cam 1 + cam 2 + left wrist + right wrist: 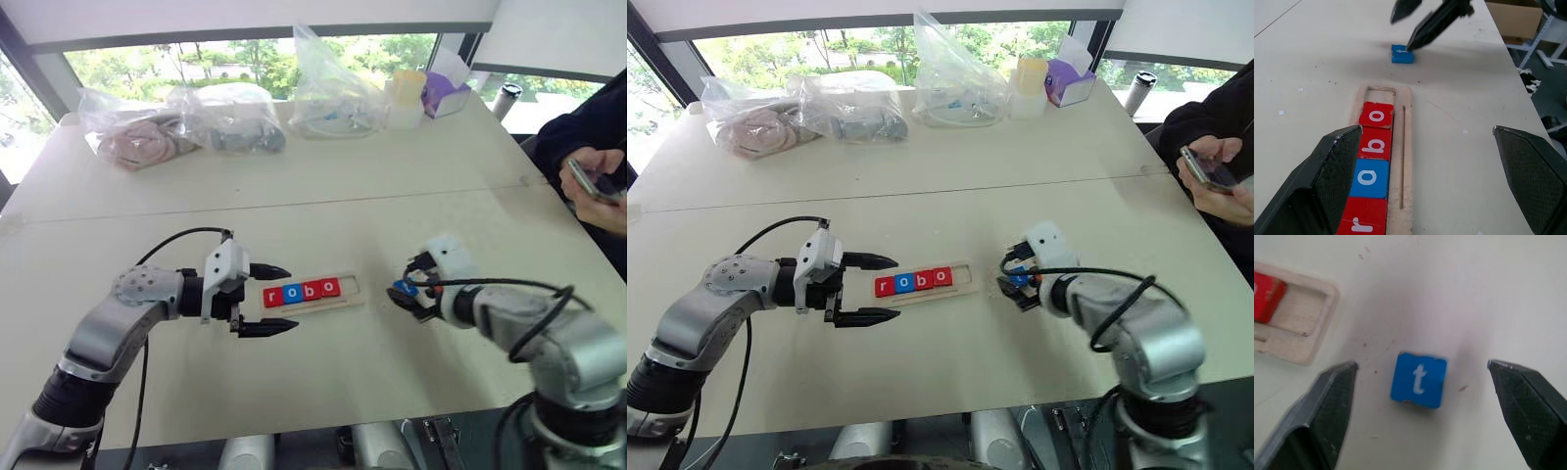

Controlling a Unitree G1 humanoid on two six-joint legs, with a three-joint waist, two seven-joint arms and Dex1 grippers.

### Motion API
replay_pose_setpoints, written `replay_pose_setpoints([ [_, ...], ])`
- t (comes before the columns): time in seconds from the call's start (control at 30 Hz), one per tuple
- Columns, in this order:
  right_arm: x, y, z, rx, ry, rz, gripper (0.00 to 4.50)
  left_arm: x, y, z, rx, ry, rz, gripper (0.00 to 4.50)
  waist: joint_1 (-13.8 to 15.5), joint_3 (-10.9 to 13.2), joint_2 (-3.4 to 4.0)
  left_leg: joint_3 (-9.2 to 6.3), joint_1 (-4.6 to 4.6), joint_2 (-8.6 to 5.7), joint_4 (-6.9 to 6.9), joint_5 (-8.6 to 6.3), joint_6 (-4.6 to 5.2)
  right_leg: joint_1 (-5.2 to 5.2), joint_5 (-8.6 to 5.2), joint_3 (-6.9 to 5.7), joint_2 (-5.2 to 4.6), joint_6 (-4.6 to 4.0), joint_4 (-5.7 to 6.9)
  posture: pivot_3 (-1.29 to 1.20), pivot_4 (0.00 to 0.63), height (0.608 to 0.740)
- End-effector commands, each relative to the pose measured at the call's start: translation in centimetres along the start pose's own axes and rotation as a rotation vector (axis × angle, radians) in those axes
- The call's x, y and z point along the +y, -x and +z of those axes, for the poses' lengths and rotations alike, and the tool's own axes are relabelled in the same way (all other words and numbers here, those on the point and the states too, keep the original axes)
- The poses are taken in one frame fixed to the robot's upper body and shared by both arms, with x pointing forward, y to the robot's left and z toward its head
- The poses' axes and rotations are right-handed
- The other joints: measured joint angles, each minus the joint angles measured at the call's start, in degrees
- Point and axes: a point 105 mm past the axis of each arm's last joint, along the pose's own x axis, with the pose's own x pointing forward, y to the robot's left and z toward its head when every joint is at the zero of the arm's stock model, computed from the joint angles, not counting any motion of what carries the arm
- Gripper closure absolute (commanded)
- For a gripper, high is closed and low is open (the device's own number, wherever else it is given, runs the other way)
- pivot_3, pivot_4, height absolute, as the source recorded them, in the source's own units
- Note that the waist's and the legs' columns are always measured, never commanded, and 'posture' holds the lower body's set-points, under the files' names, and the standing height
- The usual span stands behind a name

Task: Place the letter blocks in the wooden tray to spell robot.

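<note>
- Pale table [323,382] by windows, bagged clutter along the far edge.
- Right tool [1422,418] spread wide, gripping nothing, hovering over blue t block [1418,379] lying flat on the table just beyond the tray's empty end; probably lining up a pick.
- Left tool [263,300] also spread, empty, flanking the wooden tray [348,294] near the r, likely to steady it.
- Tray holds r-o-b-o [301,291]; last slot free.

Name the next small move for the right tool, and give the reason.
Probably lower the right tool and close it on the blue t block. Its fingers stand open on either side of the block, which lies on the table outside the wooden tray, and the slot past r, o, b, o is empty.
</note>
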Motion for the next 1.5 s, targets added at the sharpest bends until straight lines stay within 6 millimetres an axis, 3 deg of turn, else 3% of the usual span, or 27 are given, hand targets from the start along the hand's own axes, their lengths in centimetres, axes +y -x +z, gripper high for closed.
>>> replay_pose_setpoints([
  [0.03, -0.3, 0.7, 1.2, -0.084, 0.251, 0.172, 0.05, 0.1, -0.1, 0.8, -0.019, -0.033, 0.004, 0.0, 0.0, 0.0, 0.0, 0.01, 0.01, 0.0, -0.03, -0.01, 0.02, 0.0, -0.01, 0.0, 0.01, 0.01, -0.02, 0.0, 0.15, 0.74],
  [0.13, -0.9, 0.7, 0.1, -0.093, 0.461, 0.298, 0.05, 0.2, -0.2, 0.8, -0.022, -0.034, 0.006, 0.0, -0.02, 0.0, -0.04, 0.03, 0.01, 0.01, -0.02, -0.05, 0.09, 0.0, -0.03, 0.0, 0.05, 0.08, -0.03, 0.0, 0.15, 0.74],
  [0.23, -3.3, -0.8, -1.5, -0.059, 0.577, 0.338, 0.05, 0.2, -0.2, 0.9, -0.023, -0.038, 0.007, 0.0, -0.44, 0.01, -0.04, 0.11, 0.04, 0.02, 0.01, -0.05, 0.09, 0.01, 0.06, 0.06, 0.05, 0.22, -0.01, 0.0, 0.15, 0.74],
  [0.3, -3.6, -1.2, -2.1, -0.048, 0.636, 0.402, 0.05, 0.2, -0.2, 0.9, -0.025, -0.038, 0.009, 0.0, -0.41, 0.03, -0.01, 0.16, 0.07, 0.02, 0.07, -0.05, 0.09, 0.02, 0.09, 0.08, 0.05, 0.16, 0.02, 0.0, 0.15, 0.74],
  [0.6, -3.5, -3.4, -1.4, -0.116, 0.642, 0.524, 0.05, 0.2, 0.0, 1.0, -0.023, -0.04, 0.022, 0.0, 0.2, 0.03, 0.0, 0.1, 0.06, 0.04, 0.08, -0.04, 0.08, 0.02, 0.29, 0.07, 0.05, 0.0, 0.07, 0.0, 0.15, 0.74],
  [0.83, -3.7, -3.9, -2.5, -0.057, 0.661, 0.57, 0.05, 0.1, 0.1, 1.0, -0.024, -0.037, 0.028, 0.0, 0.24, 0.03, 0.0, 0.1, 0.06, 0.01, 0.12, -0.03, 0.07, 0.04, 0.29, 0.08, -0.01, -0.01, 0.07, 0.0, 0.15, 0.74],
  [0.93, -3.7, -3.9, -2.8, -0.045, 0.663, 0.586, 0.82, 0.0, 0.0, 1.0, -0.025, -0.036, 0.029, 0.0, 0.24, 0.02, 0.01, 0.1, 0.09, 0.02, 0.12, -0.04, 0.07, 0.07, 0.29, 0.07, 0.0, -0.02, 0.08, 0.0, 0.15, 0.74],
  [1.1, -3.5, -4.1, -2.5, -0.07, 0.66, 0.594, 3.32, 0.0, 0.0, 1.0, -0.024, -0.036, 0.029, 0.0, 0.22, 0.02, 0.0, 0.1, 0.13, 0.02, 0.17, -0.03, 0.06, 0.13, 0.33, 0.07, 0.0, -0.06, 0.08, 0.0, 0.15, 0.74],
  [1.5, 1.3, -4.4, 2.3, -0.187, 0.738, 0.664, 3.39, -0.1, 0.0, 1.1, -0.022, -0.036, 0.016, 0.0, 0.19, 0.02, 0.03, 0.05, 0.16, 0.08, 0.16, -0.03, 0.05, 0.13, 0.4, 0.02, 0.05, -0.09, 0.12, 0.0, 0.15, 0.74],
])
